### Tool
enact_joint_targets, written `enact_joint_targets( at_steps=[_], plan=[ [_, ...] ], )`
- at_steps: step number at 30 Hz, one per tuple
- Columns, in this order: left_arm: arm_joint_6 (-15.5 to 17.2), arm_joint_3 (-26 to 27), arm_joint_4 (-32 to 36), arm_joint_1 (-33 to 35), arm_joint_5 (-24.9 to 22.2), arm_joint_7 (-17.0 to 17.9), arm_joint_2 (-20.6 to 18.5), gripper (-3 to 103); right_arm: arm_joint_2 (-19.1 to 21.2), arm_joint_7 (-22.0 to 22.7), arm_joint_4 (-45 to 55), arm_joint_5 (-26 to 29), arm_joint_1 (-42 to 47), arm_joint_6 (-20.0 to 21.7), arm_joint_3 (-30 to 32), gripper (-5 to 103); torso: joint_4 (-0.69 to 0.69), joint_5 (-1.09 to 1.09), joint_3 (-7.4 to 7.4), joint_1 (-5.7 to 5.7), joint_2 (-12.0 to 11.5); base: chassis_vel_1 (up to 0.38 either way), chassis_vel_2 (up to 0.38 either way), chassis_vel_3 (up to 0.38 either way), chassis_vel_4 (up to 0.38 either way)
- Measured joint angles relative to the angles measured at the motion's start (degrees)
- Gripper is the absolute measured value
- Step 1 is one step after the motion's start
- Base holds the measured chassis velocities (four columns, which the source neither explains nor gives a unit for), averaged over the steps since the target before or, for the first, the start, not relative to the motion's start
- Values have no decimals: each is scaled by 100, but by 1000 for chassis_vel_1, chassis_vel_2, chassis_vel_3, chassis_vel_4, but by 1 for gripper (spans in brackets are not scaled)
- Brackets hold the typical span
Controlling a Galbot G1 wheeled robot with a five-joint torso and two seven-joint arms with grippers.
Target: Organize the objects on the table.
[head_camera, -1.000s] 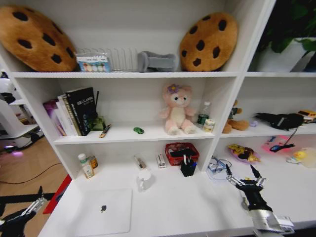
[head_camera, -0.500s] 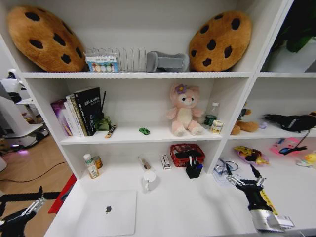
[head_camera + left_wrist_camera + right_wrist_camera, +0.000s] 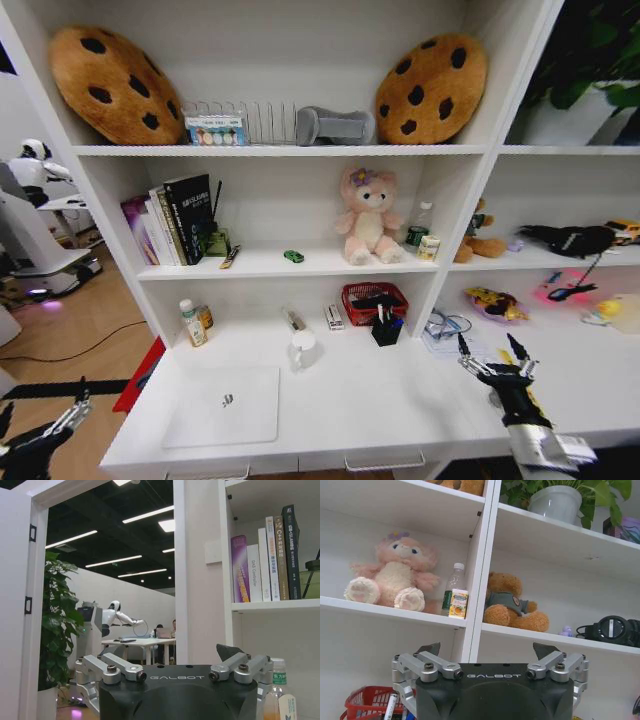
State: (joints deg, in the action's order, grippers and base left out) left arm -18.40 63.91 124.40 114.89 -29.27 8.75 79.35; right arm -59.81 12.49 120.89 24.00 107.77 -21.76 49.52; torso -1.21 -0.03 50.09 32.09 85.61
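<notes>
**Both arms idle at the desk front; camera view pulled back**

Compared with the earlier head views, the whole picture has shifted: the desk's front edge and its drawer handles [image 3: 385, 462] are now in view, and the shelf unit sits further off. This is camera movement; the items keep their places relative to one another.

The right gripper [image 3: 493, 348] hovers over the right front part of the table [image 3: 400, 410], fingers spread wide, holding nothing. The left gripper [image 3: 68, 415] hangs off the table's left end, above the wooden floor, also spread open and empty.

The silver laptop [image 3: 225, 405] lies closed and flat on the left front of the table. The green toy car [image 3: 293, 256] stands on the middle shelf, between the books [image 3: 175, 220] and the pink plush bear [image 3: 367, 215]. A black pen holder [image 3: 385, 328] stands at the back of the table, just in front of the red basket [image 3: 375, 300]. A white mug [image 3: 301, 347] sits near the table's middle, and a bottle [image 3: 190, 324] stands at the back left.

Two cookie-shaped cushions [image 3: 115, 85] rest on the top shelf. In the right wrist view, a brown plush bear [image 3: 510, 607] sits in the neighbouring compartment. The left wrist view shows a potted plant [image 3: 57, 640] and an open doorway.
</notes>
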Motion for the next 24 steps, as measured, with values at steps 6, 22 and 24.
enact_joint_targets(
  at_steps=[6,22,24],
  plan=[
    [0,1,0,0,0,0,0,100,-1,0,0,0,2,0,0,100,-6,2,0,-1,1,157,-151,-171,148],
    [0,0,0,0,0,0,0,100,0,0,0,0,-1,0,0,100,-3,3,1,3,-2,101,-94,-106,101],
    [0,0,0,0,0,0,0,100,0,0,0,0,-1,0,0,100,-3,2,1,3,-2,111,-113,-130,132]
  ],
)
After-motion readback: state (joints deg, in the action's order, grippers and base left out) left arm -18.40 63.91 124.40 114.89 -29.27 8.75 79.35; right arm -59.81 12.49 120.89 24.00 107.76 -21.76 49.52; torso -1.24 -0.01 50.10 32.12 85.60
